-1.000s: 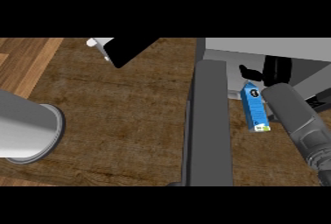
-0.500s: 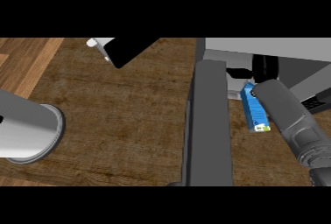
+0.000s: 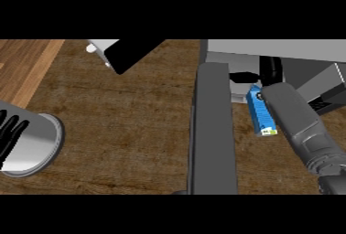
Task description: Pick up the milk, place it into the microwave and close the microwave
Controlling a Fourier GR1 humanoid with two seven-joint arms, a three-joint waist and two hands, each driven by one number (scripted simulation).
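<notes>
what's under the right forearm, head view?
The blue milk carton, lying by the open microwave door; its right edge is covered by the forearm. The right hand reaches toward the microwave; its grip is hidden.

right forearm: grey, runs from the near right corner toward the far side | right hand (image 3: 269,72): black, at the far right, fingers mostly hidden | left hand (image 3: 9,132): at the left edge, fingers straight, pointing far

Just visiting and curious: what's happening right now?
Right hand past milk carton, at microwave mouth. Left hand open, moving into view at left edge. Microwave door open.
</notes>
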